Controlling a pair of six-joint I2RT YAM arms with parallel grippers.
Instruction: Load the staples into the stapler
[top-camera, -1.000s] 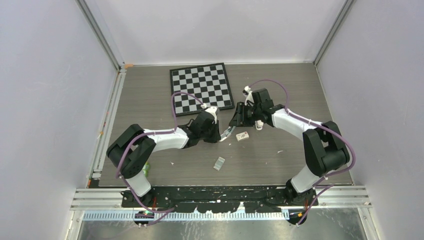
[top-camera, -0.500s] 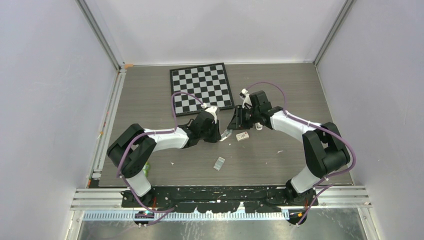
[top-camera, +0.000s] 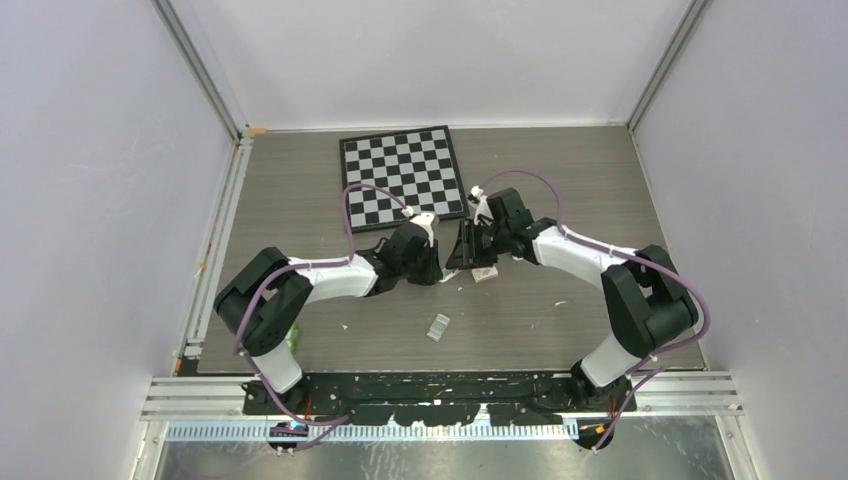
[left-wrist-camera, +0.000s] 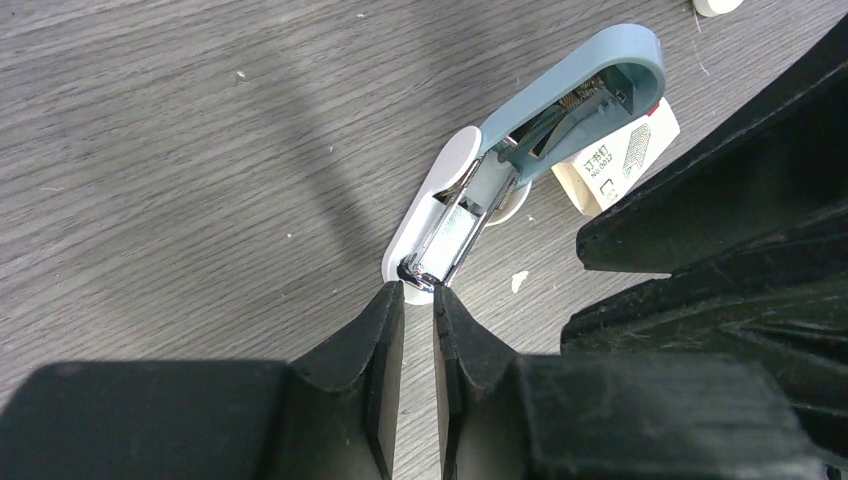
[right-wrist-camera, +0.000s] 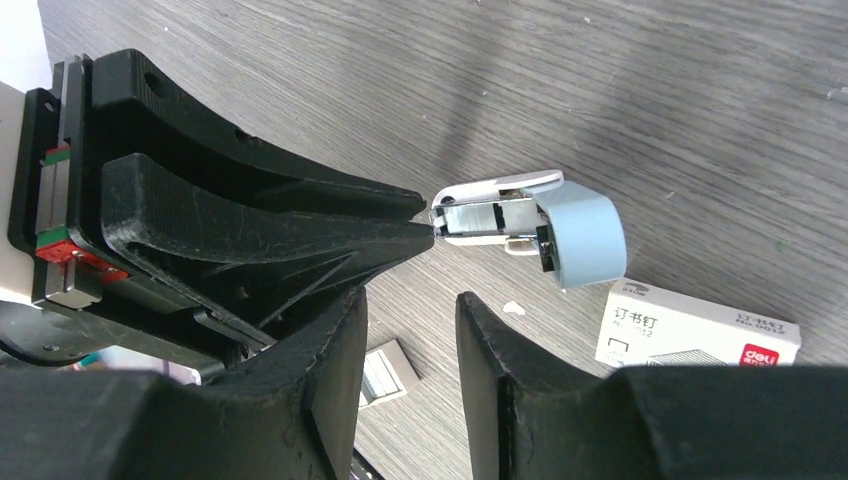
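Though unclear overhead, stapler (left-wrist-camera: 500, 165) open close-up.

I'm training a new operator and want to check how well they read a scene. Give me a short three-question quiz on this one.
1. True or false: the stapler lies closed.
2. Where are the staples? A in the stapler; B on the table, apart from the stapler; C between a gripper's fingers.
3. Which gripper pinches the stapler's tip?
Key: 1 false, its blue arm is swung open; 2 A; 3 the left gripper.
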